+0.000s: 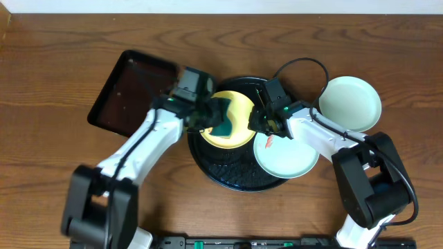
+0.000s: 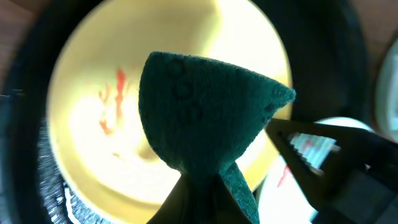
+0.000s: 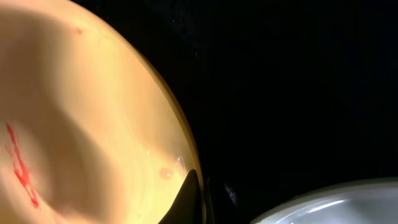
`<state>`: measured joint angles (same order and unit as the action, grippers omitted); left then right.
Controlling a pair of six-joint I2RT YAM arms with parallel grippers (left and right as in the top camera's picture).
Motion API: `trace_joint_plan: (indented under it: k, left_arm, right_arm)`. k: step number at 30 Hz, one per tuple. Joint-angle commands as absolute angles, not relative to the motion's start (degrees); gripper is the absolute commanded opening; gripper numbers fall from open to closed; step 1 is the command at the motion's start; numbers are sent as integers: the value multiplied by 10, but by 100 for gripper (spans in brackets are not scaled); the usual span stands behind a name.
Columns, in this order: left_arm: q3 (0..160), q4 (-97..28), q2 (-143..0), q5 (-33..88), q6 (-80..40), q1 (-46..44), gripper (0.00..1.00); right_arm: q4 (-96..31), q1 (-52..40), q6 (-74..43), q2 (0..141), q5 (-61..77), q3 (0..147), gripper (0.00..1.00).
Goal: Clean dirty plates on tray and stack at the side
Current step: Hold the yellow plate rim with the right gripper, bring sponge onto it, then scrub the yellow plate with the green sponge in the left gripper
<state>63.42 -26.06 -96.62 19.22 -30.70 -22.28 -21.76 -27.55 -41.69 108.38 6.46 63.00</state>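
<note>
Overhead view: the table (image 1: 55, 41) carries the round black tray (image 1: 235, 176) at centre; all positions below are given relative to this tray.

1. A rectangular tray (image 1: 128, 90) lies off its upper-left edge, apart from it.
2. The yellow plate (image 1: 239, 107) sits inside the tray, in its upper half.
3. One mint plate (image 1: 287, 158) overlaps the tray's right rim, partly on and partly off.
4. A second mint plate (image 1: 349, 102) lies off the tray to the upper right, apart from the rim.
5. The left gripper (image 2: 205, 193) is clamped on a green sponge (image 2: 199, 118), which is over the yellow plate's centre.
6. The right gripper (image 1: 266, 121) has its jaws together at the yellow plate's right rim. It probably steadies the plate, and the wrist view clearly shows the jaw tips right at the rim.
7. Red smears (image 2: 115, 99) remain on the yellow plate; a smaller red mark (image 1: 268, 143) shows on the overlapping mint plate.

Step in hand: wiping the yellow plate. Judged progress: early to middle.

Next move: sweep the sponge toward the smears with downward pressure while the plate is held from sliding.
</note>
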Motion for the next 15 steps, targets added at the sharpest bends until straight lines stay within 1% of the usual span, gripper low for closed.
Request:
trace_joint_plan:
  k: [1, 4, 8, 10, 15]
  left_arm:
    - [630, -245, -1001, 194, -339, -225, 8]
    - [630, -225, -1031, 195, -369, -229, 8]
    - [630, -207, -1067, 171, -369, -232, 8]
    - [630, -219, -1074, 120, -359, -232, 8]
    - [632, -275, -1065, -89, -356, -232, 7]
  right_arm:
    - [-221, -263, -426, 1088, 32, 637, 1]
    - [-219, -258, -426, 1088, 32, 637, 1]
    - [-219, -258, -426, 1088, 32, 637, 1]
    - [-221, -258, -426, 1088, 32, 637, 1]
    - [-230, -258, -425, 1088, 31, 637, 1]
